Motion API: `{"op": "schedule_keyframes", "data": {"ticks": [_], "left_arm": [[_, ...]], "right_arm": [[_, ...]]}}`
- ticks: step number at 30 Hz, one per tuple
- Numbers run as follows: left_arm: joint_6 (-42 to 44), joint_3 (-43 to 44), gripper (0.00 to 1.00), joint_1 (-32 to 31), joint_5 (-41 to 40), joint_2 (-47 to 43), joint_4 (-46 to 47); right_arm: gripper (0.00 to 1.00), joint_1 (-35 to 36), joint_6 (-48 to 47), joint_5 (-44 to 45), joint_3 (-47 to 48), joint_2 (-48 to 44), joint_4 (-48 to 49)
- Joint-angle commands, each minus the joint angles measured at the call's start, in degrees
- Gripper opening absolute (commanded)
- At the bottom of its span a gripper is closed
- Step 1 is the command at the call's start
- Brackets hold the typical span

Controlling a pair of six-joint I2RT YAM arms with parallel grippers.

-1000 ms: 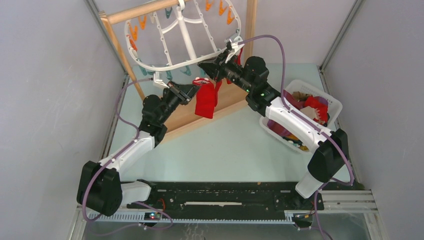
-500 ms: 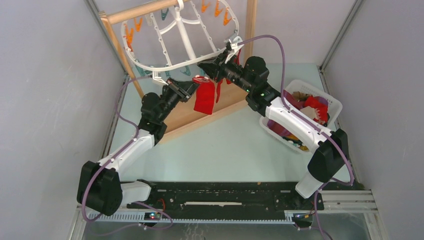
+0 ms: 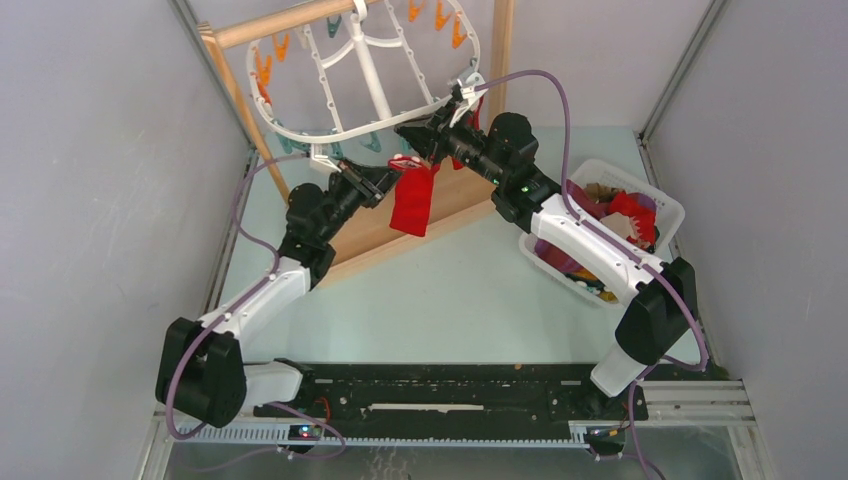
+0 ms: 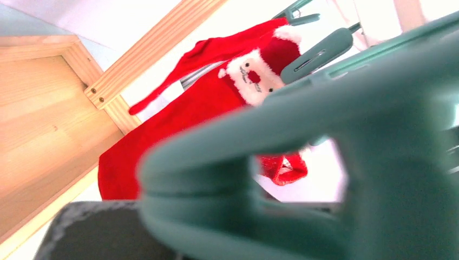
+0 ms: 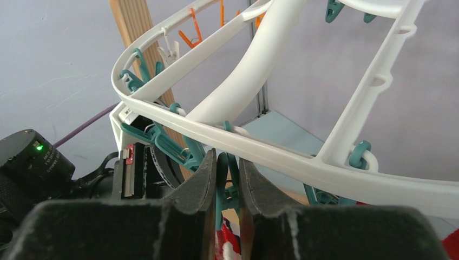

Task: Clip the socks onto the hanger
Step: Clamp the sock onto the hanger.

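The white oval hanger (image 3: 330,133) hangs from the wooden stand, with orange and teal clothespins round its rim. A red Santa sock (image 3: 410,205) hangs below its near rim. My right gripper (image 3: 415,133) is under that rim (image 5: 270,157), shut on a teal clothespin (image 5: 223,179) just above the sock. My left gripper (image 3: 378,178) sits at the sock's upper left edge. In the left wrist view a blurred teal clothespin (image 4: 270,216) fills the foreground and hides my fingertips. The sock (image 4: 178,130) hangs behind it.
The wooden stand has a left post (image 3: 235,95) and a sloping base board (image 3: 455,205) under the sock. A white basket (image 3: 600,165) at the right holds several socks (image 3: 630,212), under my right forearm. Grey walls close in on both sides.
The hanger has swung slightly and the left gripper shifted a little up-left, then back. The sock swayed with it. The right gripper has kept its place on the clothespin.
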Motion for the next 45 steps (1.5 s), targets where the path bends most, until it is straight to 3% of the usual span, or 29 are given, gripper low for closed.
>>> {"op": "schedule_keyframes", "data": {"ticks": [1, 34, 45], "left_arm": [[0.86, 3.04, 0.00, 0.43, 0.52, 0.48, -1.03], [-2.45, 6.65, 0.00, 0.52, 0.43, 0.85, -1.98], [-3.11, 6.05, 0.00, 0.52, 0.14, 1.77, -3.27]], "right_arm": [[0.14, 0.10, -0.24, -1.50, 1.16, -0.95, 1.03], [0.14, 0.17, -4.00, -2.90, -0.43, -1.05, 0.57], [0.14, -0.09, -1.49, -3.72, 0.00, -1.27, 1.17]]}}
